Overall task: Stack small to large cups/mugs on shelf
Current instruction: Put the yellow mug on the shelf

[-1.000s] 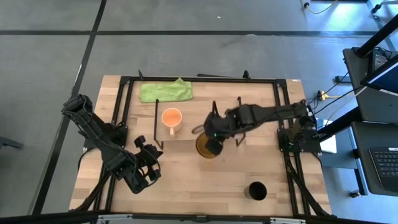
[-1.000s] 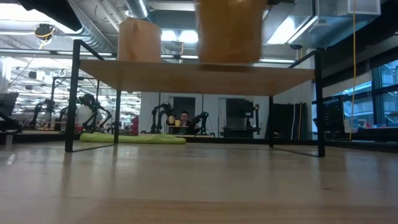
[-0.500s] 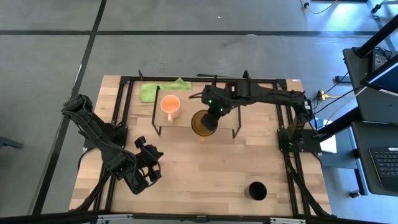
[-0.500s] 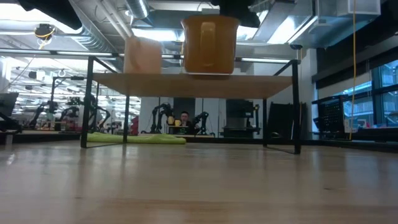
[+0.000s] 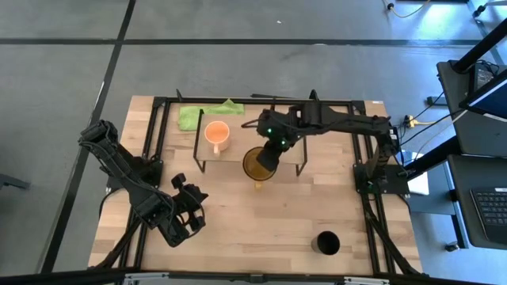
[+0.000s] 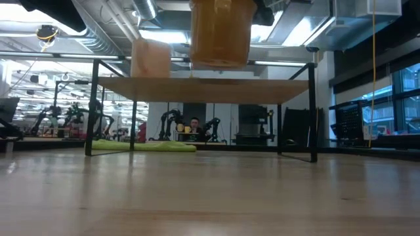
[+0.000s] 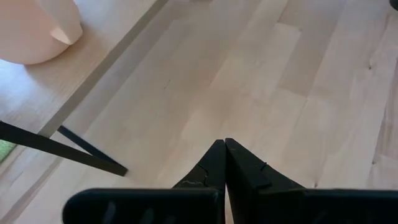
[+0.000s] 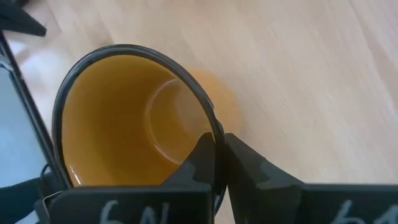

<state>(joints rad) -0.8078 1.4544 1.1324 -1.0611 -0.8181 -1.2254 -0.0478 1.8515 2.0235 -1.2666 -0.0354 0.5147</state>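
The olive-yellow mug (image 5: 257,164) hangs from my right gripper (image 5: 270,150) just above the near edge of the shelf (image 5: 234,162), its handle toward the near edge. In the low view the mug (image 6: 220,33) is clear of the shelf board (image 6: 262,88). The light-orange mug (image 5: 218,134) stands by its base on the shelf's left part. The black cup (image 5: 326,243) stands on the table near the near right edge. My left gripper (image 5: 188,215) is shut and empty at the near left. My right gripper pinches the olive-yellow mug's rim (image 8: 214,132), one finger (image 8: 200,158) inside the mug and one (image 8: 252,171) outside its wall. The fingers come from above, slanting from the far right. The mug hangs roughly upright, lifted clear of the shelf board.
A green cloth (image 5: 194,116) lies at the far left, partly behind the shelf. The shelf's thin black legs (image 7: 62,149) stand on the tabletop. A black frame runs round the table's edges. Bare wood lies between the shelf and the near edge.
My right gripper, shut on the olive-yellow mug, has gone toward the far edge, and the shelf with the orange mug has slid that way too, now covering part of the green cloth. Then the olive-yellow mug has risen off the shelf board and come slightly toward the near edge.
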